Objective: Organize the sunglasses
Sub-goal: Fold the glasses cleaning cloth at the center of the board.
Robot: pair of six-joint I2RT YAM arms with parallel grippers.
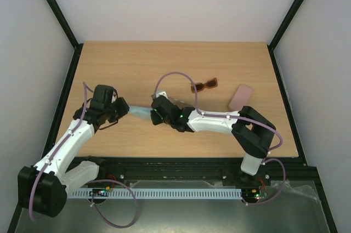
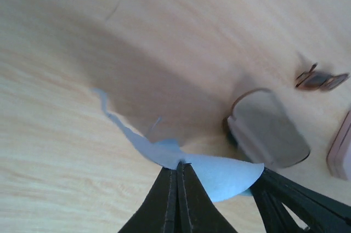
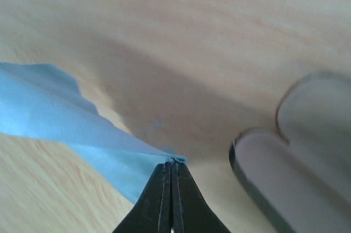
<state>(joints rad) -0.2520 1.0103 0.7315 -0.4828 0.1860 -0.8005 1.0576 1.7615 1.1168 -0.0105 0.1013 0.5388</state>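
The reddish-brown sunglasses (image 1: pixel 204 85) lie folded on the table behind the right arm; they also show in the left wrist view (image 2: pixel 321 79). The black aviator pair is out of view. My left gripper (image 1: pixel 124 107) and right gripper (image 1: pixel 156 110) are each shut on an opposite edge of a light blue cloth (image 1: pixel 139 112), held stretched between them just above the table. In the left wrist view my left gripper (image 2: pixel 180 164) pinches the cloth (image 2: pixel 225 175). In the right wrist view my right gripper (image 3: pixel 171 162) pinches the cloth (image 3: pixel 60 123).
An open oblong case (image 2: pixel 269 131) lies on the table under the right wrist, also seen in the right wrist view (image 3: pixel 296 156). A flat pink case (image 1: pixel 240 97) lies right of the sunglasses. Black frame rails border the table.
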